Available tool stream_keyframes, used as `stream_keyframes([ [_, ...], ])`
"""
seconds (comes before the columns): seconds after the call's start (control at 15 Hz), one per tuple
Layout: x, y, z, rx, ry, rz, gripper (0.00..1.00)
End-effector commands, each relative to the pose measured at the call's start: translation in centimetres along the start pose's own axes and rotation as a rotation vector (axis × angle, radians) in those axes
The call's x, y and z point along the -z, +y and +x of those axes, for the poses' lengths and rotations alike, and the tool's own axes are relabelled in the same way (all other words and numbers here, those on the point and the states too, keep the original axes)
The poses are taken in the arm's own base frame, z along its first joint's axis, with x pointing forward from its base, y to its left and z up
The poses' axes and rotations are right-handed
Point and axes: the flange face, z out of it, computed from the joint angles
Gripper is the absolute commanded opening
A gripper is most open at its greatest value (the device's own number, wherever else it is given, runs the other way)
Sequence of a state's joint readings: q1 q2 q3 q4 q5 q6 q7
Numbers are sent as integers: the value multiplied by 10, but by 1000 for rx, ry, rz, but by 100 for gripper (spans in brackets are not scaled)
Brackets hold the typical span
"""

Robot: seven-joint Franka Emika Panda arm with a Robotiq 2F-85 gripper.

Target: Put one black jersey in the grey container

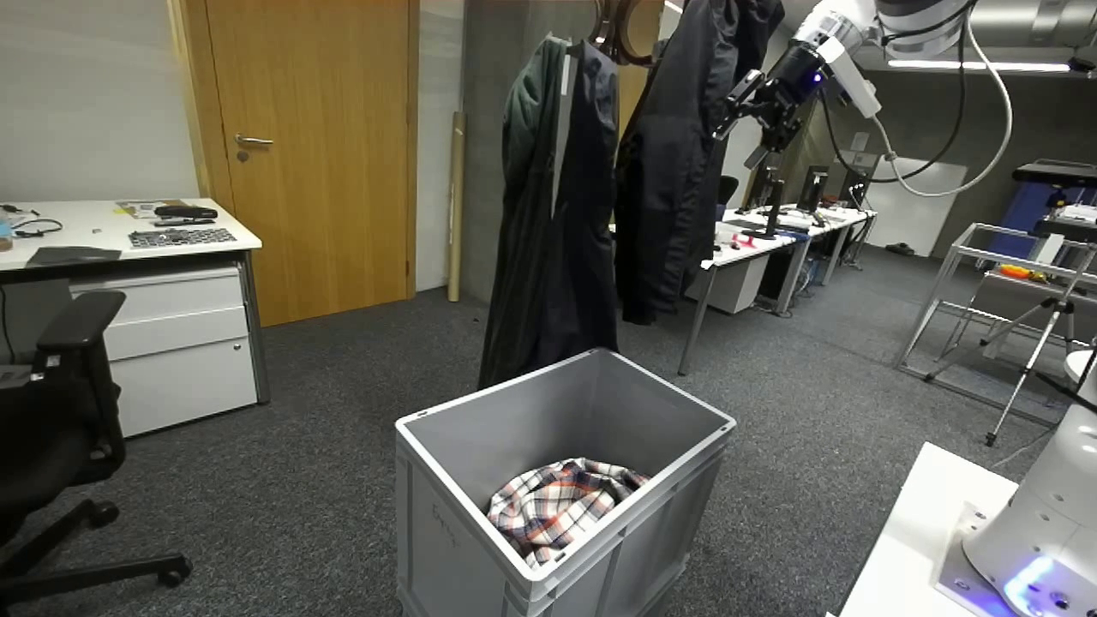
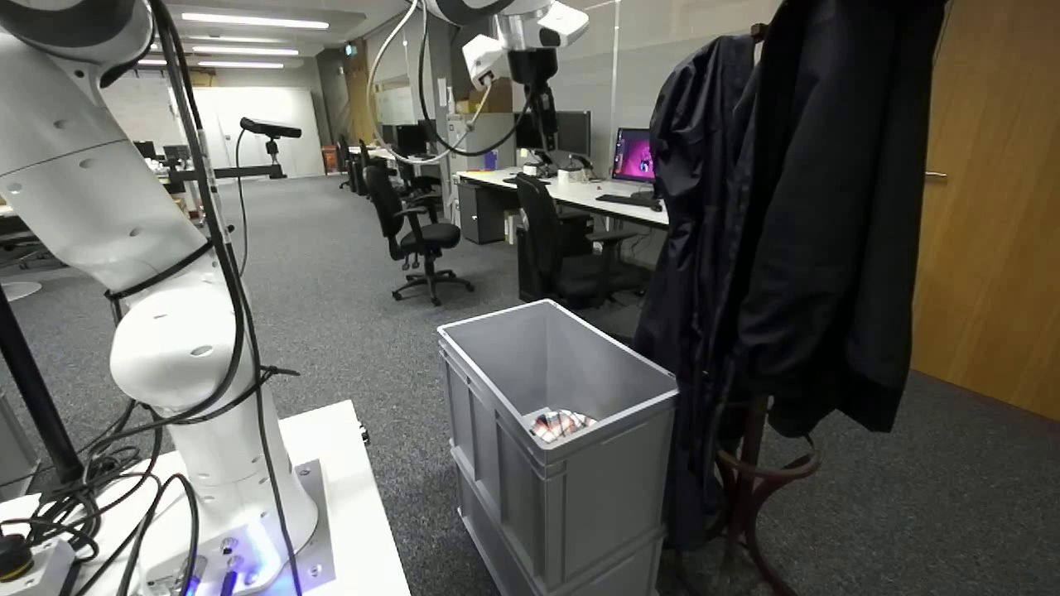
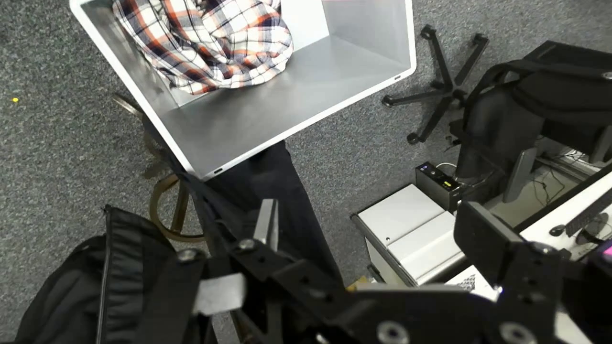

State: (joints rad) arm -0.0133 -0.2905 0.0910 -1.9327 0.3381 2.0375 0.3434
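Observation:
The black jersey (image 1: pixel 591 248) hangs long and limp on a rack behind the grey container (image 1: pixel 463 536). In the other views, its dark cloth (image 2: pixel 683 248) drops beside the container (image 2: pixel 609 488) and past the container's corner (image 3: pixel 287 191). My gripper (image 1: pixel 742 139) is high up near the hanging clothes, above the container's level. Its fingers stand wide apart in the wrist view (image 3: pixel 368 212), with nothing between them; the jersey shows beyond one finger (image 3: pixel 266 220). Inside the container lies a plaid shirt (image 3: pixel 234 43). The jersey's upper part is partly covered by other garments.
A shorter black jacket (image 1: pixel 673 171) and a grey-green coat (image 1: pixel 530 111) share the wooden rack (image 2: pixel 749 463). An office chair (image 3: pixel 507 110) and white drawers (image 3: pixel 411 229) stand past the container. The arm's white base table (image 1: pixel 926 531) is close to the container.

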Motion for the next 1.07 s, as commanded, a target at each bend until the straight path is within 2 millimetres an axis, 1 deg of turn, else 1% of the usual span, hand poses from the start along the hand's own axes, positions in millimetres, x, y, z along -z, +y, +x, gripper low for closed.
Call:
stream_keyframes([
  [0.0, 17, -22, 24, 6, 63, -17, 100],
  [0.4, 35, -36, 57, 27, 153, -4, 100],
  [0.6, 39, -43, 72, 50, 203, -4, 100],
  [1.0, 42, -52, 90, 74, 245, -24, 100],
])
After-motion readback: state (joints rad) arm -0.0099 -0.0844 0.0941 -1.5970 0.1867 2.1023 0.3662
